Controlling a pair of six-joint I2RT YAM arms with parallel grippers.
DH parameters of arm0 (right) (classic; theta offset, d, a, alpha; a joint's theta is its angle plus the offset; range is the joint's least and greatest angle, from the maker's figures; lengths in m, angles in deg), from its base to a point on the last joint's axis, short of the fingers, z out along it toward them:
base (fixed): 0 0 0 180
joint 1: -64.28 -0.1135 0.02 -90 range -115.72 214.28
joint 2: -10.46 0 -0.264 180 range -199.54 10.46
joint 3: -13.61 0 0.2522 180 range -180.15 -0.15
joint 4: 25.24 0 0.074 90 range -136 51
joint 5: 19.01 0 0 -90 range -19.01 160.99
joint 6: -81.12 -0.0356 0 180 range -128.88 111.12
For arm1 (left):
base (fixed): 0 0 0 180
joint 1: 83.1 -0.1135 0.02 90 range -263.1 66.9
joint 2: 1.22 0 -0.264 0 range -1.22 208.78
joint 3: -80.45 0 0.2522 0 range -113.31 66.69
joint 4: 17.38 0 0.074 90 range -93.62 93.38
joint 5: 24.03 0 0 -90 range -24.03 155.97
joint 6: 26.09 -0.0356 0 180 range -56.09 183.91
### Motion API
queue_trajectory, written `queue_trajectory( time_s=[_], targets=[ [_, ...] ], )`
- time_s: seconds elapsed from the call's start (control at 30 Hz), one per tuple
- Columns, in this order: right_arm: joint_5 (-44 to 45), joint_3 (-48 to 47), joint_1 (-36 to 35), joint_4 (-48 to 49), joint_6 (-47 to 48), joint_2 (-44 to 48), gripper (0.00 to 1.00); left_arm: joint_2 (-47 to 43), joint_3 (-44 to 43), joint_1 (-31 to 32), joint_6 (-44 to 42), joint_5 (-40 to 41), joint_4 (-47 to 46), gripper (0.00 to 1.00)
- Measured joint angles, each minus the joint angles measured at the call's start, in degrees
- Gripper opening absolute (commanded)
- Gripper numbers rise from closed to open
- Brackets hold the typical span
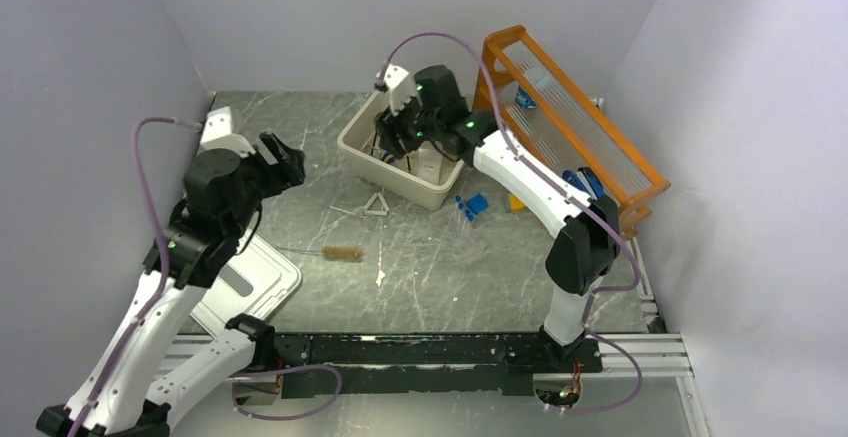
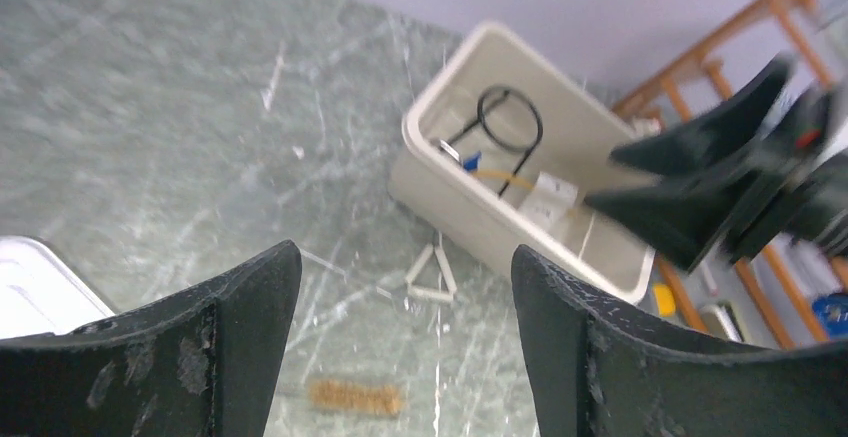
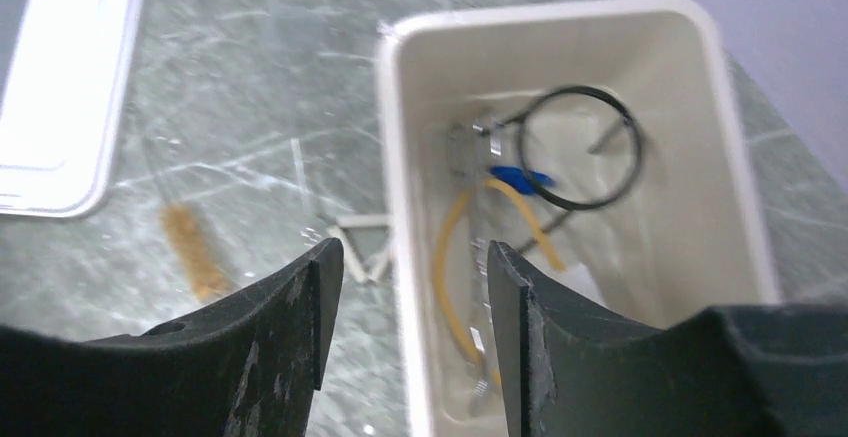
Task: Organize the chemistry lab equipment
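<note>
The beige tub [image 1: 392,178] holds a black wire ring [image 3: 580,147], a tan rubber tube [image 3: 447,257], metal tongs [image 3: 476,341], a blue-capped piece [image 3: 517,175] and a white packet [image 3: 583,283]. My right gripper [image 1: 396,133] hangs open over the tub, its fingers astride the rim [image 3: 393,157], nothing between them. On the table lie a white triangle [image 1: 377,205] and a brown-bristled brush [image 1: 343,253]. My left gripper [image 1: 287,162] stands open and empty above the table left of the tub; its wrist view shows the triangle [image 2: 430,279] and brush [image 2: 355,395] below.
The white lid [image 1: 262,279] lies at the front left under my left arm. An orange wooden rack [image 1: 575,122] stands along the right wall. Small blue pieces [image 1: 474,204] and a yellow piece [image 1: 516,202] lie between tub and rack.
</note>
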Motion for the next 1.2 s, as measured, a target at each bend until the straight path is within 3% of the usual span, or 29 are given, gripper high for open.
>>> queue_trajectory(
  time_s=[0.17, 0.37, 0.77, 0.87, 1.03, 1.2],
  targets=[
    [3.0, 1.4, -8.5, 3.3, -3.6, -2.2, 0.59, -2.9, -5.9, 0.0, -2.1, 6.9, 1.2, 0.82],
    [9.7, -1.7, -16.9, 3.4, -4.9, -14.1, 0.6, -3.7, -14.1, 0.0, -2.9, 13.7, 5.1, 0.83],
    [18.8, -13.0, -18.1, -2.2, -5.0, -30.9, 0.59, -3.2, -15.0, 0.0, -3.6, 15.2, 7.3, 0.83],
    [18.6, -15.6, -18.0, -3.7, -4.6, -32.7, 0.54, -2.3, -15.0, 0.0, -3.6, 15.1, 7.7, 0.83],
    [16.2, -19.5, -18.0, -6.7, -3.3, -36.0, 0.36, -2.2, -14.1, 0.0, -3.6, 15.0, 7.8, 0.83],
    [13.2, -21.3, -18.0, -9.1, -2.6, -37.4, 0.28, -2.1, -13.4, 0.0, -3.6, 15.0, 8.0, 0.83]
  ],
)
